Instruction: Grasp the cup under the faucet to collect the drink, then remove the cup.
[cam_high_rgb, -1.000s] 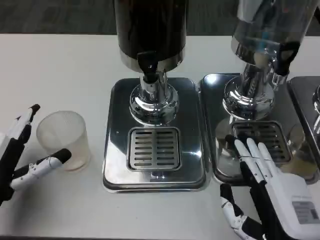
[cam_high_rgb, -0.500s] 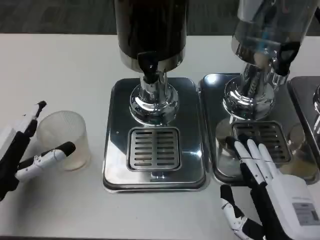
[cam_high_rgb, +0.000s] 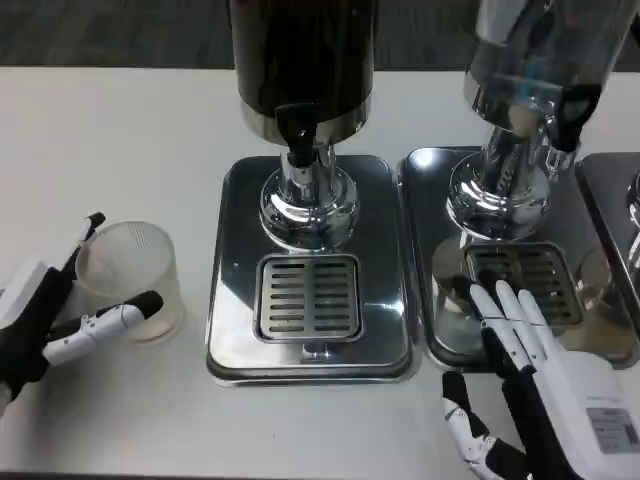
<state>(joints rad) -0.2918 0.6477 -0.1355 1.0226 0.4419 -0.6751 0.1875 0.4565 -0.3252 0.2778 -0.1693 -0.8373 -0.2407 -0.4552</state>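
Note:
A clear plastic cup (cam_high_rgb: 132, 277) stands upright on the white table, left of the middle drip tray (cam_high_rgb: 232, 260). My left hand (cam_high_rgb: 45, 318) is open around its left side, one finger behind it and the thumb in front, close to its wall. The black faucet (cam_high_rgb: 297, 135) of the dark dispenser (cam_high_rgb: 303, 60) hangs over the tray's grate (cam_high_rgb: 308, 297), with nothing under it. My right hand (cam_high_rgb: 545, 385) lies open at the lower right, fingers flat over the front of the right tray.
A second dispenser (cam_high_rgb: 540, 60) with a steel base (cam_high_rgb: 497, 195) stands on the right tray (cam_high_rgb: 425, 250). Another tray edge (cam_high_rgb: 610, 200) shows at far right. Bare table lies in front of the trays and behind the cup.
My left hand has moved right and forward, bringing its fingers closer around the cup. The cup and my right hand have stayed in place.

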